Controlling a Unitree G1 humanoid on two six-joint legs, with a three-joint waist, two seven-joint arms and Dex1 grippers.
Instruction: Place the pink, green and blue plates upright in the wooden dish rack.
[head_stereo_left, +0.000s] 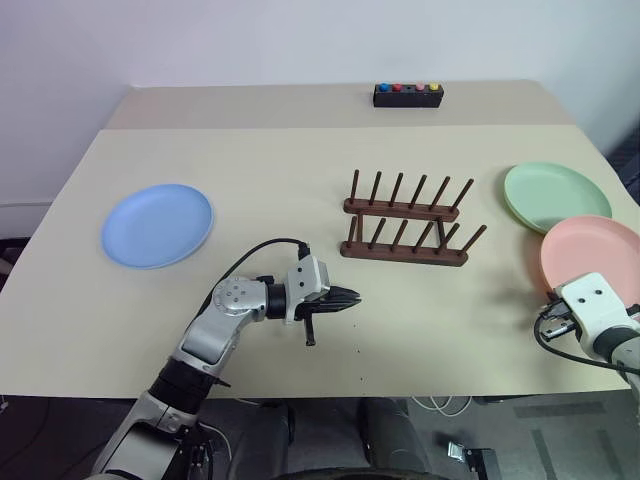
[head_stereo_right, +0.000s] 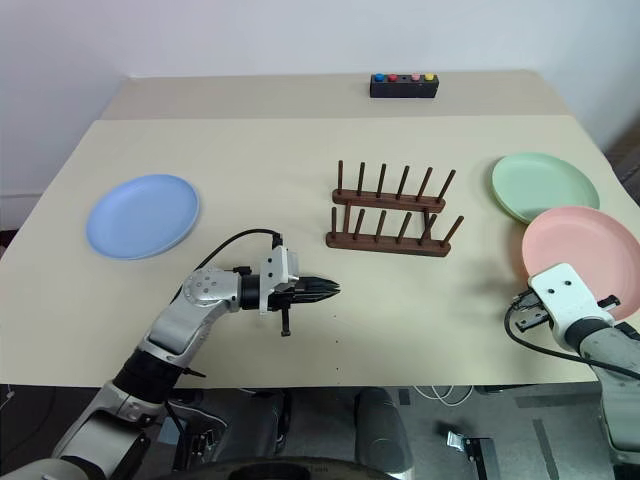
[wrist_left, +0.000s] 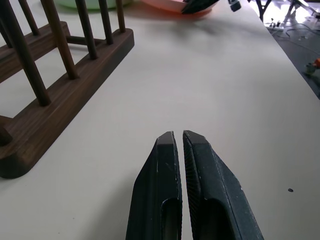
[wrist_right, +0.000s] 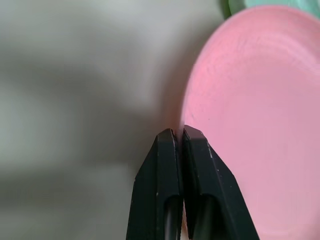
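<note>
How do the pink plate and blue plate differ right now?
The pink plate sits on the table's right edge, its rim clamped by the shut right gripper; the blue plate lies far left, untouched. The pink plate lies next to the green plate; the blue plate lies alone. The pink one is still down on the table; the blue lies flat. Both are round, shallow, same size, and outside the wooden dish rack.

**Rack in the middle, plates out wide**

We see the wooden dish rack (head_stereo_left: 405, 232) mid-table (head_stereo_left: 300, 150), one plate (head_stereo_left: 157, 225) far to its left, and two plates on its right: one (head_stereo_left: 556, 196) further back, the other (head_stereo_left: 592, 256) nearer us, overlapping it. The button box (head_stereo_left: 408, 94) sits behind, at the far edge.
</note>
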